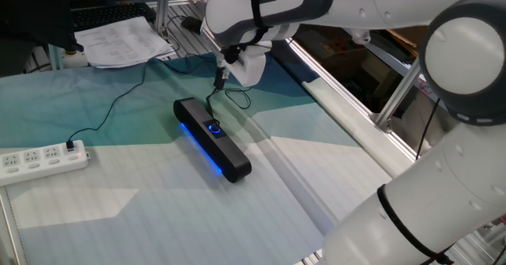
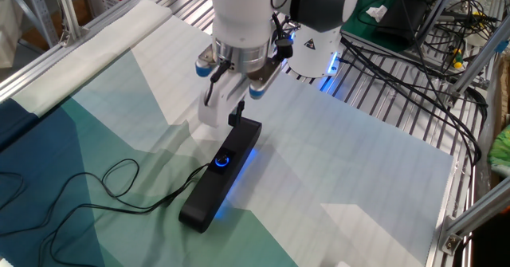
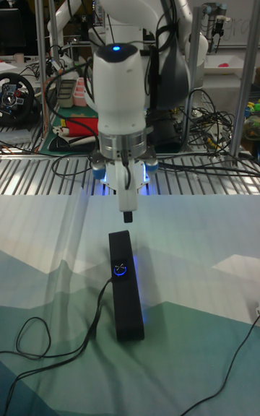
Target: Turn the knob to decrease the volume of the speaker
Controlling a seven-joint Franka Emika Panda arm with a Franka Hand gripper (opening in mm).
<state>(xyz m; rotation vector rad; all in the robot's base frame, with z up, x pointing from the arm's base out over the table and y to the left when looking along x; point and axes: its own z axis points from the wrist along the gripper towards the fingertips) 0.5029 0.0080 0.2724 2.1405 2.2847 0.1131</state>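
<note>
The speaker (image 1: 212, 139) (image 2: 221, 176) (image 3: 125, 287) is a slim black bar lying on the teal and white cloth, with blue light along its front. The knob (image 1: 214, 127) (image 2: 222, 160) (image 3: 120, 269) glows blue on its top face, near the middle. My gripper (image 1: 220, 79) (image 2: 236, 117) (image 3: 126, 214) points down with its dark fingers together and nothing between them. It hangs a little above the end of the speaker nearest the robot base, short of the knob and apart from it. A thin black cable (image 2: 119, 189) leaves the speaker.
A white power strip (image 1: 43, 160) lies at the left edge with the cable plugged in. Papers (image 1: 126, 39) sit at the back left. Aluminium frame rails (image 1: 348, 111) border the cloth. The robot base (image 2: 317, 48) and cable bundles (image 2: 414, 52) stand behind.
</note>
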